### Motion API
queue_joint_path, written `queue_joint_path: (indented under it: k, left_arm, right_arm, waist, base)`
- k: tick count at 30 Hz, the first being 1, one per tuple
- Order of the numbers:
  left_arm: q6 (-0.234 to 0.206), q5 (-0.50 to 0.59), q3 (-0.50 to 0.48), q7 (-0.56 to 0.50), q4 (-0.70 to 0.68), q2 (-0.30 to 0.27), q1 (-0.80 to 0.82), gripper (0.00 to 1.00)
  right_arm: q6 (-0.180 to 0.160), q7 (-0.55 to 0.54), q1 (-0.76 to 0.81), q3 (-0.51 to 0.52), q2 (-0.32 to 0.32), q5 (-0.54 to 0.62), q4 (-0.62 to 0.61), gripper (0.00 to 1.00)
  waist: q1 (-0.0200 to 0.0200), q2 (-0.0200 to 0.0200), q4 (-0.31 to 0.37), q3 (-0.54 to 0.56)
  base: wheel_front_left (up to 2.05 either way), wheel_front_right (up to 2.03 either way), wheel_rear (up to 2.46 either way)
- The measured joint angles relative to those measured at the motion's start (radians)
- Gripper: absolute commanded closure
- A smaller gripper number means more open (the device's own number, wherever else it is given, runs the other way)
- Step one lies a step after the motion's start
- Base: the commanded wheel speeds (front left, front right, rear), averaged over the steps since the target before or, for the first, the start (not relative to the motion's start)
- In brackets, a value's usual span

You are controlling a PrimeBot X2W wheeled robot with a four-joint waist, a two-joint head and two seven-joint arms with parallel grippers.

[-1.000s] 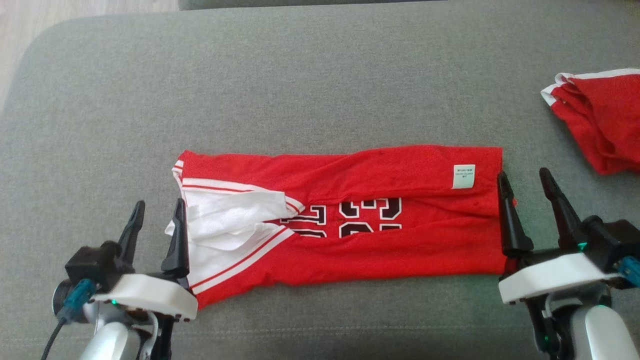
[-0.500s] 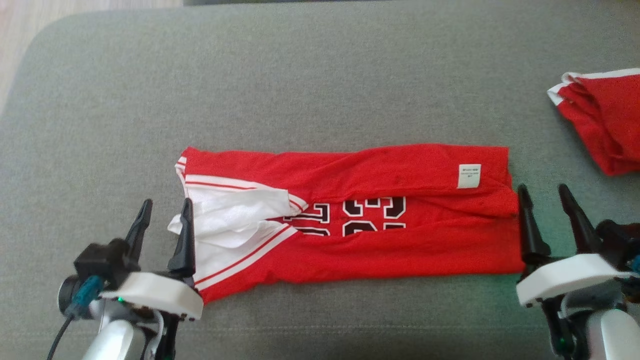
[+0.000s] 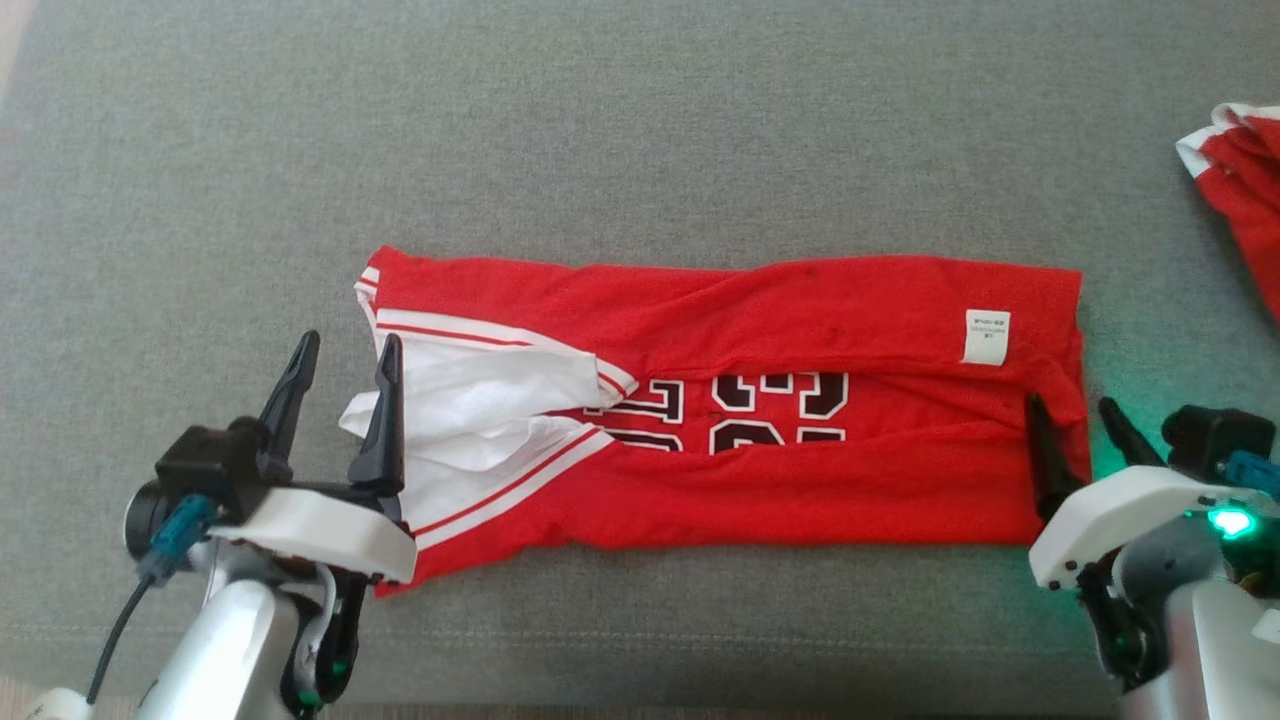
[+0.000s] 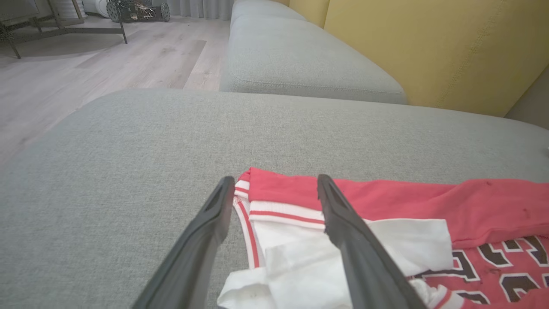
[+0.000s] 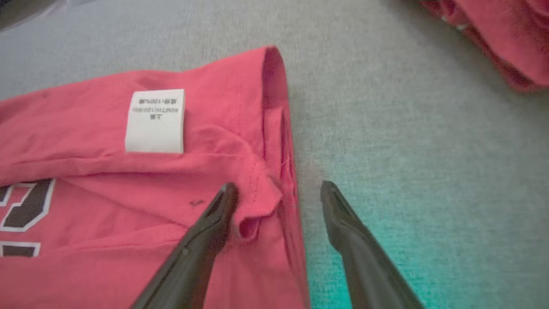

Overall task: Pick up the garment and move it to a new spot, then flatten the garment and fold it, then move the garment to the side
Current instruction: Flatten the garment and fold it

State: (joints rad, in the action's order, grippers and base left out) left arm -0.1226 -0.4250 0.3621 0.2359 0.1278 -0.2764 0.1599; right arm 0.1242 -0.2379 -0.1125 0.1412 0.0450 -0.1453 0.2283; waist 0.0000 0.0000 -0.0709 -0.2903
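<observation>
The garment point(image 3: 720, 400) is a red jersey with white trim and black numerals, folded into a long strip across the grey couch cushion. A white care label point(image 5: 155, 121) shows near its right end. My left gripper point(image 3: 345, 352) stands open at the strip's left end, its two fingers straddling the white trimmed edge point(image 4: 274, 240). At the right end my right gripper point(image 3: 1072, 412) is open too, one finger over the red hem point(image 5: 274, 201) and the other over bare cushion. Neither holds cloth.
Another red and white garment point(image 3: 1240, 170) lies bunched at the far right of the grey cushion point(image 3: 640, 130). Beyond the cushion are a second grey cushion point(image 4: 300, 56), a yellow backrest point(image 4: 437, 47) and wooden floor point(image 4: 85, 68).
The camera has tilted, so the whole scene sits shifted. Against the jersey, my right gripper has drawn in over the right hem. My left gripper stays at the left end.
</observation>
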Motion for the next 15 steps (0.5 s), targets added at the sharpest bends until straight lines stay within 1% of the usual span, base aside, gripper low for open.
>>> queue_joint_path:
  k: [6, 9, 10, 11, 12, 15]
  left_arm:
    - [0.008, 0.0, -0.002, 0.005, 0.007, 0.004, 0.011, 0.0]
    - [0.008, 0.0, -0.006, 0.008, 0.008, 0.004, 0.011, 0.0]
    - [0.009, 0.0, -0.006, 0.011, 0.008, 0.005, 0.013, 0.0]
    - [0.009, 0.0, -0.006, 0.011, 0.008, 0.005, 0.013, 0.0]
    - [0.009, 0.0, -0.006, 0.012, 0.008, 0.005, 0.015, 0.0]
    - [0.01, 0.0, -0.008, 0.012, 0.011, 0.005, 0.022, 0.0]
  right_arm:
    - [0.0, -0.016, 0.016, -0.015, 0.0, -0.074, -0.014, 0.0]
    - [0.0, -0.026, 0.025, -0.026, 0.0, -0.084, -0.019, 0.0]
    - [0.0, -0.031, 0.025, -0.028, 0.001, -0.084, -0.018, 0.47]
    - [0.0, -0.031, 0.025, -0.028, 0.001, -0.084, -0.018, 0.83]
    - [0.0, -0.036, 0.024, -0.028, 0.001, -0.084, -0.019, 1.0]
    - [0.0, -0.04, 0.024, -0.034, 0.001, -0.098, -0.018, 1.0]
  waist:
    - [0.0, 0.0, 0.005, -0.01]
    - [0.0, 0.0, 0.014, -0.015]
    - [0.0, 0.0, 0.016, -0.017]
    - [0.0, 0.0, 0.016, -0.017]
    - [0.0, 0.0, 0.018, -0.019]
    - [0.0, 0.0, 0.023, -0.021]
  base:
    - [0.0, 0.0, 0.0]
    - [0.0, 0.0, 0.0]
    - [0.0, 0.0, 0.0]
    - [0.0, 0.0, 0.0]
    - [0.0, 0.0, 0.0]
    - [0.0, 0.0, 0.0]
